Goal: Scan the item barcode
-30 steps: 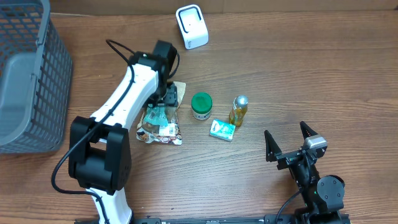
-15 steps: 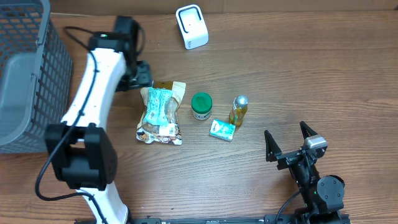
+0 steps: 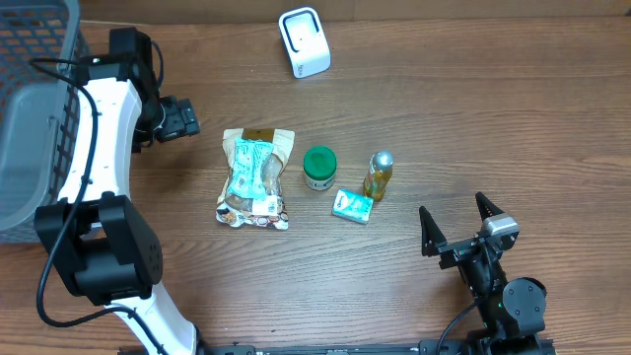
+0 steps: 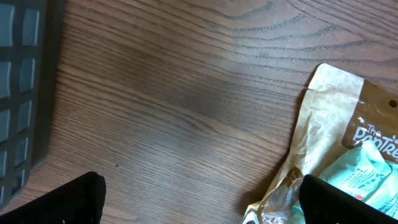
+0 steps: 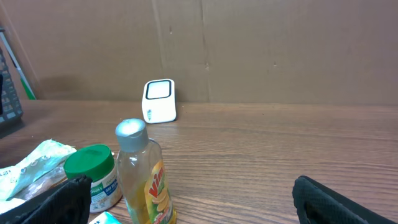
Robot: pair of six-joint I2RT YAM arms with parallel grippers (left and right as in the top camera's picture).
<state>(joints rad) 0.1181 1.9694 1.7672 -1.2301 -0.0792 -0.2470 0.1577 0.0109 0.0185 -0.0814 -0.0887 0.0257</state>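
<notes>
A tan and teal snack bag (image 3: pixel 254 177) lies flat on the wooden table, left of a green-lidded jar (image 3: pixel 318 168), a yellow bottle (image 3: pixel 378 176) and a small teal box (image 3: pixel 352 205). The white barcode scanner (image 3: pixel 304 41) stands at the back. My left gripper (image 3: pixel 185 118) is open and empty, up and left of the bag, by the basket. In the left wrist view the bag (image 4: pixel 348 137) fills the right side, partly behind the right finger, and the gripper (image 4: pixel 202 202) holds nothing. My right gripper (image 3: pixel 458 227) is open near the front edge, with the bottle (image 5: pixel 143 177) and jar (image 5: pixel 93 177) ahead of it.
A grey mesh basket (image 3: pixel 39 118) fills the far left; its edge (image 4: pixel 25 93) shows in the left wrist view. The scanner (image 5: pixel 159 101) stands against a cardboard wall behind the table. Bare wood lies between the right gripper (image 5: pixel 193 205) and the items.
My left gripper has left the snack bag and swung up and left toward the basket, its jaws wider. The bag stays on the table. The right arm has not moved.
</notes>
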